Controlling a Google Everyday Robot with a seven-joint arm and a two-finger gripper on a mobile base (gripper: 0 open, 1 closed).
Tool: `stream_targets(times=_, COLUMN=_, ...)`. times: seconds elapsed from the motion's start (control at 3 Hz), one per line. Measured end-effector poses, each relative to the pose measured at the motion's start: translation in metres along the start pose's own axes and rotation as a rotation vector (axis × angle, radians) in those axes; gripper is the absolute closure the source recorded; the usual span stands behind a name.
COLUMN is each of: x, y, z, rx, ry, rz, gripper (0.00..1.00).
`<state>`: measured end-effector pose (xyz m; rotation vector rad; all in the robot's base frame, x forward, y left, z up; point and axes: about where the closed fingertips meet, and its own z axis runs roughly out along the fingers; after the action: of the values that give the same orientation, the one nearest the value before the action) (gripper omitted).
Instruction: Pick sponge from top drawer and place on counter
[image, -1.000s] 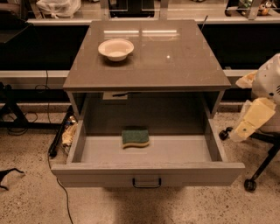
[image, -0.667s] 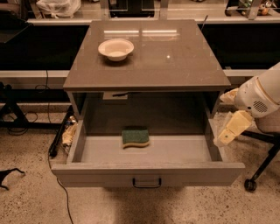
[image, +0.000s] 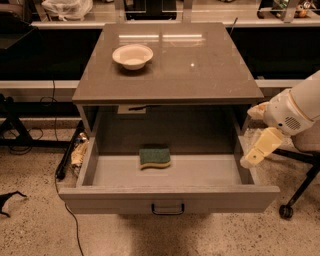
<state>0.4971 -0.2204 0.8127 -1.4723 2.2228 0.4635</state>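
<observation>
The sponge (image: 154, 157), dark green over yellow foam, lies flat on the floor of the open top drawer (image: 167, 199), a little left of its middle. The drawer is pulled fully out, with a dark loop handle (image: 168, 209) on its grey front. The counter (image: 167, 62) is the glossy grey-brown top above it. My gripper (image: 256, 152) hangs from the white arm at the right, over the drawer's right wall, well to the right of the sponge and apart from it.
A white round bowl (image: 132, 55) stands on the counter's back left. A long pale shelf with dark panels (image: 60, 40) runs behind. Cables and clutter (image: 75, 150) lie on the floor at the left. A chair base with a caster (image: 287, 211) is at the right.
The arm and gripper have moved left, from beside the cabinet to the drawer's right wall. The sponge, bowl and drawer have not moved.
</observation>
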Motion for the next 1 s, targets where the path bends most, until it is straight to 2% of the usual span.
stream_targets(times=0.33, x=-0.018, y=-0.007, z=0.032, rx=-0.032, ry=-0.061, rz=-0.06, gripper=0.0)
stream_targets(times=0.67, x=-0.036, y=-0.015, z=0.095, rx=-0.127, ry=-0.114, rz=-0.09, gripper=0.0)
stream_targets(times=1.0, x=-0.046, y=-0.018, z=0.133, rx=-0.163, ry=-0.154, rz=-0.095, gripper=0.0)
